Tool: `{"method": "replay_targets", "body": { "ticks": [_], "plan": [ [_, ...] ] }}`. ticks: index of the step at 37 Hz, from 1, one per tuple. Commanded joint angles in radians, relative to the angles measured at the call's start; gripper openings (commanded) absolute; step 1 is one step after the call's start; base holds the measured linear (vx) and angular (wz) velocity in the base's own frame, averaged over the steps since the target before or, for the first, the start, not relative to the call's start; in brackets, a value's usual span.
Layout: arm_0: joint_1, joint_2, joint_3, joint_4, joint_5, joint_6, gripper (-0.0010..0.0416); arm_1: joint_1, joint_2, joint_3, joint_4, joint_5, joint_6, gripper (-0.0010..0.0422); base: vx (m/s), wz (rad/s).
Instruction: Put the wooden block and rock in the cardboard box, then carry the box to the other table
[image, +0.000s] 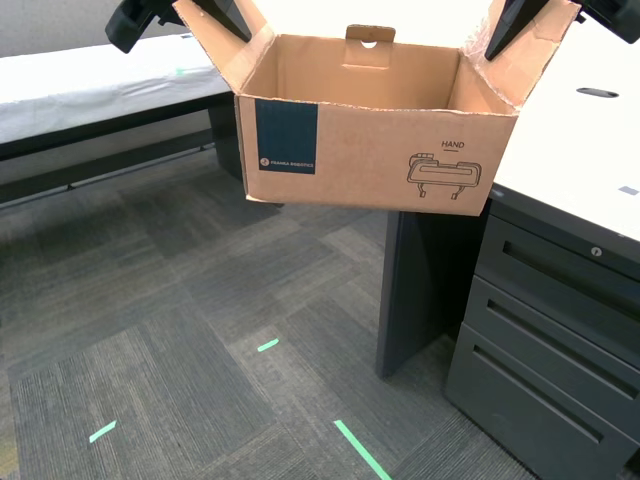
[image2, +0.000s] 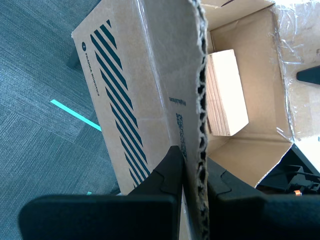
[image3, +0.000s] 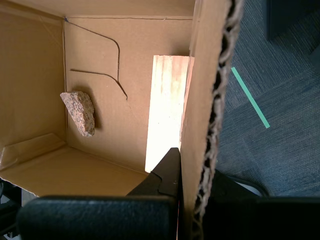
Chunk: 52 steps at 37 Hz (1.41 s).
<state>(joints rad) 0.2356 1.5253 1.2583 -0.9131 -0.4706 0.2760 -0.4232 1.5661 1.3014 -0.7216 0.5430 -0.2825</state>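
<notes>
Gripping the cardboard box (image: 375, 135) by its side flaps, my two grippers hold it up in the air, clear of both tables, with its open top up and its labelled front wall facing the exterior camera. My first gripper (image3: 192, 187) is clamped on one corrugated flap edge, one finger inside the box and one outside. My second gripper (image2: 192, 180) is pinched the same way on another flap, next to the wall with the teal stripes. In the exterior view two dark arms reach the raised flaps at the top corners; I cannot tell from that view which is which.

Inside the box, on its floor, the wooden block (image3: 167, 115) lies flat against one side wall, its long axis running along that wall. The rock (image3: 80, 112) lies apart from it, out on the floor closer to the opposite wall, its long axis roughly in line with the block's.

Below the box is grey carpet tile (image: 200, 330) with short green tape strips (image: 360, 450). At the exterior view's right stands the white-topped table (image: 585, 140) with dark drawers (image: 545, 340), its corner just behind the box. Farther off, at the exterior view's left, the other table (image: 90, 80) shows its white wrinkled top.
</notes>
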Motion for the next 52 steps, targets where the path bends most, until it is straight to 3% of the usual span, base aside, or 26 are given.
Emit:
{"method": "replay_targets", "body": {
  "ticks": [1,5,24,42,49,52],
  "plan": [
    [0.001,0.000,0.001,0.003,-0.007,-0.012,-0.0001,-0.002,-0.001,0.002,0.008,0.014,-0.002,-0.0001,0.026,-0.041],
    [0.001,0.000,0.001,0.004,-0.007,-0.011,-0.0001,-0.002,-0.001,0.002,0.024,0.014,-0.025,-0.0001,0.026,-0.045],
    [0.001,0.000,0.001,0.016,-0.007,-0.017,-0.0001,-0.002,-0.001,-0.002,0.043,0.014,-0.024,-0.0001,0.055,-0.017],
    [0.001,0.000,0.001,0.016,-0.007,-0.048,-0.0001,-0.003,-0.002,-0.135,0.108,0.014,-0.046,-0.0001,0.132,0.029],
    [0.001,0.000,0.001,0.016,-0.007,-0.073,-0.0001,-0.004,-0.001,-0.129,0.149,0.014,-0.136,-0.0001,0.138,-0.011],
    [0.001,0.000,0.001,0.015,-0.007,-0.076,-0.0001,-0.004,-0.002,-0.129,0.152,0.014,-0.145,-0.0001,0.128,-0.036]
  ]
}}
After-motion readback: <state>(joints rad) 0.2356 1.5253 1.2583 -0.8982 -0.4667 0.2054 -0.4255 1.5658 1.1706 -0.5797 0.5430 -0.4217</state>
